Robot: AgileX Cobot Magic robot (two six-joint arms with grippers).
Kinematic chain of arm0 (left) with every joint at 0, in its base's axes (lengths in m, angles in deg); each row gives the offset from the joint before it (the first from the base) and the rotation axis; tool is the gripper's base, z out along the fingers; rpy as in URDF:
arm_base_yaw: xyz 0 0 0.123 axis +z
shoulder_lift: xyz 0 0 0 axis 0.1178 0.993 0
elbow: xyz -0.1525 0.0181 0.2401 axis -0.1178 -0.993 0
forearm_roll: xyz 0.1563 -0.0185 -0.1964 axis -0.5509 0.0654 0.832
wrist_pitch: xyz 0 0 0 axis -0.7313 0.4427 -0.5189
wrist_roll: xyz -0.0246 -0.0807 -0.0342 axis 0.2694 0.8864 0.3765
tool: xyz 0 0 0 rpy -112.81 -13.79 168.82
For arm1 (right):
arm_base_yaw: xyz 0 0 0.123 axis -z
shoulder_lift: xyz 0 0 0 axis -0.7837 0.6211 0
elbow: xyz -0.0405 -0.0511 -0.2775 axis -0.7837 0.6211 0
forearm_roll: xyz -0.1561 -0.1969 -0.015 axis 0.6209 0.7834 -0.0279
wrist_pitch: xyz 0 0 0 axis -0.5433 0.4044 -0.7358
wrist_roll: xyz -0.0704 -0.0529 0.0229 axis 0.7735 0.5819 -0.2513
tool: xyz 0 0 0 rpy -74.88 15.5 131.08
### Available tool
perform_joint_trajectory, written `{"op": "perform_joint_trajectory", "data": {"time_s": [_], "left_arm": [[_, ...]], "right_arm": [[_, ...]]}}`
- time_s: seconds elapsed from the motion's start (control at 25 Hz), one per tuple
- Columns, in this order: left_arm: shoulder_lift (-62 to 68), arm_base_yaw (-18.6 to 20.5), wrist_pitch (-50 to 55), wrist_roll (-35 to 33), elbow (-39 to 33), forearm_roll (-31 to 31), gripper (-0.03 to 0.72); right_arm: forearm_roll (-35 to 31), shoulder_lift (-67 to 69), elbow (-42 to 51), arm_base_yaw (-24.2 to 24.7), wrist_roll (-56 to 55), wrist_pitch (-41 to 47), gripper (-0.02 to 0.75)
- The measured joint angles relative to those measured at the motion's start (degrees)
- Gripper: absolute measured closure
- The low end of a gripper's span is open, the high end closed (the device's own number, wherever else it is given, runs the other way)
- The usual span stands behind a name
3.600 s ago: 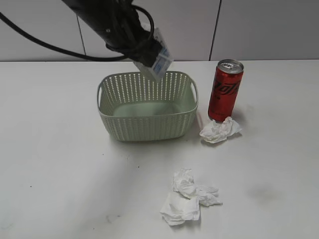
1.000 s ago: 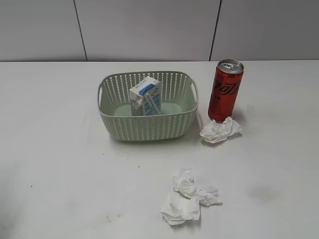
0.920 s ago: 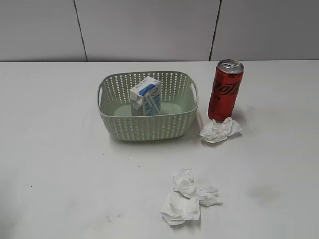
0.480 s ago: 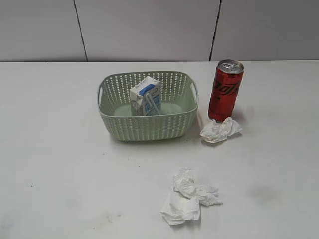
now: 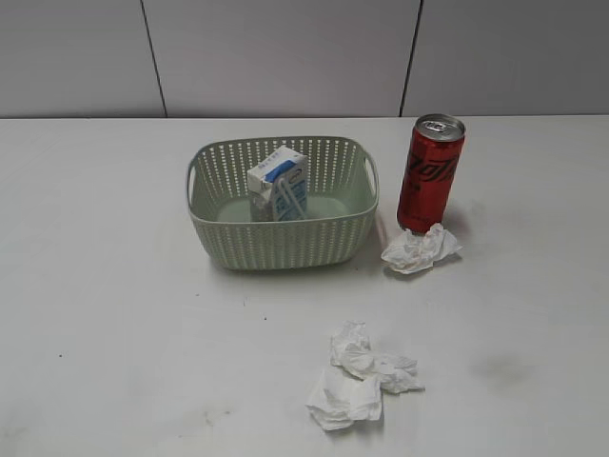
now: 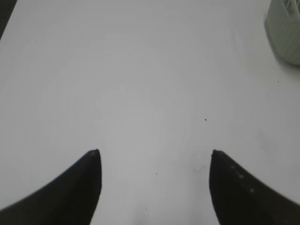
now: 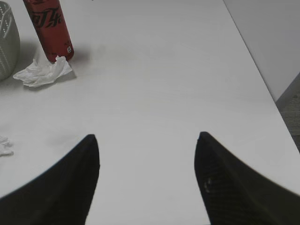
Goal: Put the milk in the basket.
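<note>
The milk point(image 5: 278, 183), a small white carton with blue markings, stands inside the pale green basket point(image 5: 285, 243) at the table's back middle. Neither arm shows in the exterior view. My left gripper point(image 6: 154, 152) is open and empty over bare white table; a corner of the basket point(image 6: 286, 33) shows at the top right of the left wrist view. My right gripper point(image 7: 146, 136) is open and empty over bare table, far right of the basket's edge point(image 7: 7, 42).
A red can point(image 5: 430, 173) stands right of the basket, also in the right wrist view point(image 7: 49, 28). A crumpled tissue point(image 5: 419, 249) lies at its foot point(image 7: 43, 72). Another tissue point(image 5: 362, 376) lies at the front. The table's right edge point(image 7: 255, 61) is near.
3.6 s ago the left arm held the milk over the basket. Since then the milk stands in the basket and the arm is out of the exterior view. Nothing on the table moved in the last second.
</note>
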Motion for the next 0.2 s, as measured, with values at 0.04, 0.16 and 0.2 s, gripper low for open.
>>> {"op": "perform_joint_trajectory", "data": {"time_s": [0.04, 0.16, 0.2], "left_arm": [[-1.2, 0.0, 0.0, 0.0, 0.0, 0.0, 0.162], [-4.8, 0.0, 0.0, 0.0, 0.0, 0.0, 0.164], [-6.0, 0.0, 0.0, 0.0, 0.0, 0.0, 0.164]], "right_arm": [[0.0, 0.0, 0.0, 0.0, 0.0, 0.0, 0.239], [0.0, 0.0, 0.0, 0.0, 0.0, 0.0, 0.239], [0.0, 0.0, 0.0, 0.0, 0.0, 0.0, 0.239]]}}
